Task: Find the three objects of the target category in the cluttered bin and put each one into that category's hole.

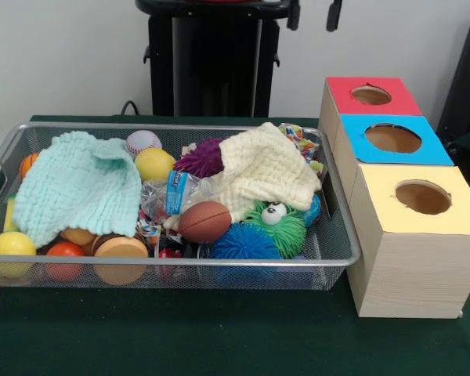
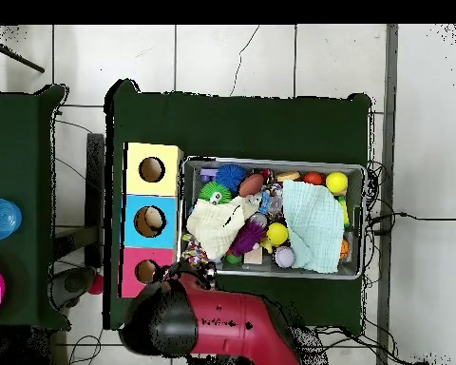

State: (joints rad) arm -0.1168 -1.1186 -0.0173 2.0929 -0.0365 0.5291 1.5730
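The wire-mesh bin (image 1: 180,126) stands on the green table, left of the wooden box; it also shows in the overhead view (image 2: 270,161). It holds a mint cloth (image 1: 78,184), a cream cloth (image 1: 262,168), a brown football (image 1: 205,222), a yellow ball (image 1: 154,164), a baseball (image 1: 143,142), purple (image 1: 201,159), green (image 1: 276,225) and blue (image 1: 244,243) spiky balls and a water bottle (image 1: 172,196). The blue-panelled hole (image 1: 392,138) is the box's middle one (image 2: 151,220). My gripper (image 1: 334,14) shows only as a dark tip at the top edge, drawn back from the bin.
The red-panelled hole (image 1: 371,95) lies behind the blue one and the yellow-panelled hole (image 1: 423,197) in front. The black pedestal (image 1: 211,59) stands behind the bin. In the overhead view my red and black arm (image 2: 213,328) lies folded below the box.
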